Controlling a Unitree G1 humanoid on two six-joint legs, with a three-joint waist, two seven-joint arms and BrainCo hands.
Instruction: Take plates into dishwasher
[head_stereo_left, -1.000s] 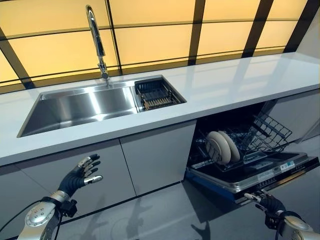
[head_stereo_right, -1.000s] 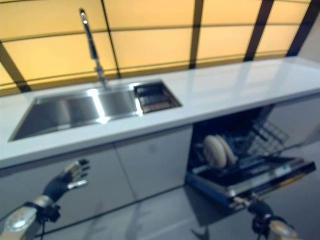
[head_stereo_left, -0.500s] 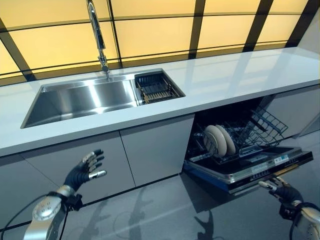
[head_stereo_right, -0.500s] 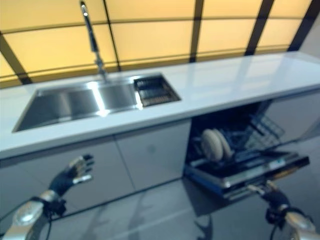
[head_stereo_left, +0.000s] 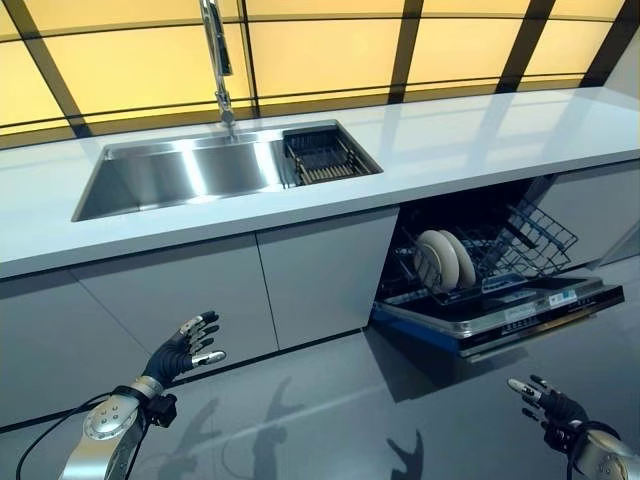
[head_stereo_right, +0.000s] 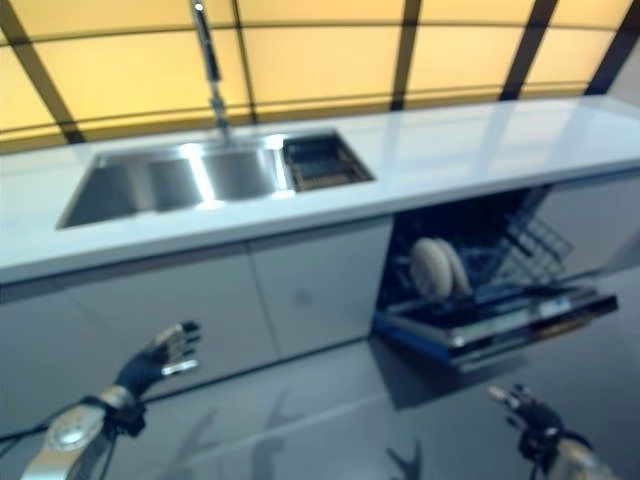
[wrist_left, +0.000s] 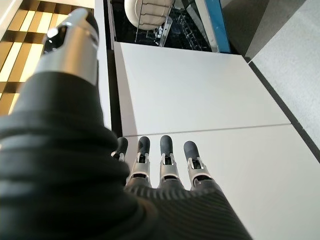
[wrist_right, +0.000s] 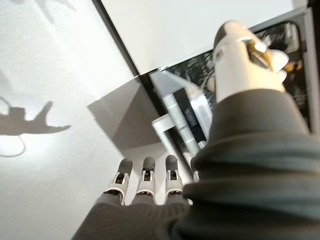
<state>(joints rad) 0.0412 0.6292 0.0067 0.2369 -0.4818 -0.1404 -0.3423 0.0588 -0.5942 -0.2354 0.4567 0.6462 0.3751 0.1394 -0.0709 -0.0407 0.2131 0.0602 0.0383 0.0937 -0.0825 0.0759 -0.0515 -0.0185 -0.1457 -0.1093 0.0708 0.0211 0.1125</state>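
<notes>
Two cream plates (head_stereo_left: 445, 259) stand on edge in the lower rack (head_stereo_left: 520, 245) of the dishwasher, whose door (head_stereo_left: 505, 312) hangs partly down. They also show in the left wrist view as plates (wrist_left: 147, 12). My left hand (head_stereo_left: 183, 350) is open in front of the grey cabinet doors, well left of the dishwasher, holding nothing. My right hand (head_stereo_left: 548, 406) is open low over the floor, below and in front of the door's edge, also empty.
A white countertop (head_stereo_left: 470, 140) runs above the cabinets. It holds a steel sink (head_stereo_left: 180, 175) with a tall tap (head_stereo_left: 217, 55) and a dark drainer basket (head_stereo_left: 325, 157). Grey cabinet doors (head_stereo_left: 325, 275) stand left of the dishwasher. Grey floor (head_stereo_left: 330, 410) lies in front.
The whole picture has shifted, so the camera has moved. My right hand has come off the dishwasher door's edge and moved away level. The door stands a little higher. My left hand stays open.
</notes>
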